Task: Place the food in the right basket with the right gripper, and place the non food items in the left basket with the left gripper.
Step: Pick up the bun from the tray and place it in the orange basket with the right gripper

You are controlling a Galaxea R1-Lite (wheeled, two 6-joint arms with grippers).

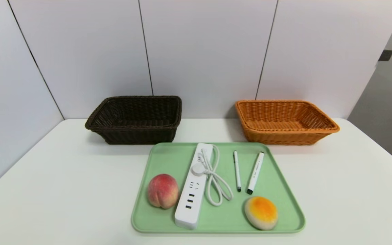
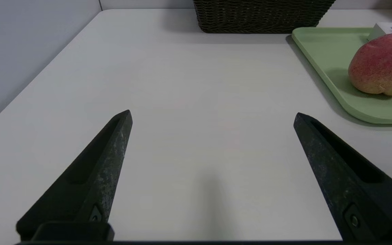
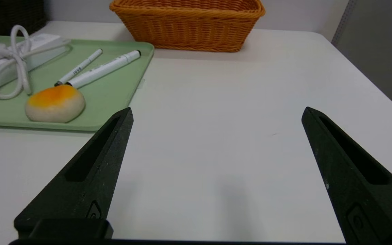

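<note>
On a green tray (image 1: 155, 160) lie a pink-red peach (image 1: 163, 191), a white power strip (image 1: 192, 190) with a looped cord, a thin white pen (image 1: 237, 170), a thicker marker (image 1: 255, 168) and a cream bun (image 1: 261, 212) with an orange top. Behind it stand the dark brown left basket (image 1: 135, 119) and the orange-tan right basket (image 1: 285, 120), both with nothing in them. My left gripper (image 2: 212, 117) is open over bare table, left of the tray (image 2: 325, 54) and the peach (image 2: 381, 64). My right gripper (image 3: 216, 114) is open over bare table, right of the bun (image 3: 54, 103). Neither arm shows in the head view.
The white table (image 1: 63, 177) ends at a panelled wall behind the baskets and on the left. Its right edge drops off near a grey wall (image 3: 379, 51). Bare table lies on both sides of the tray.
</note>
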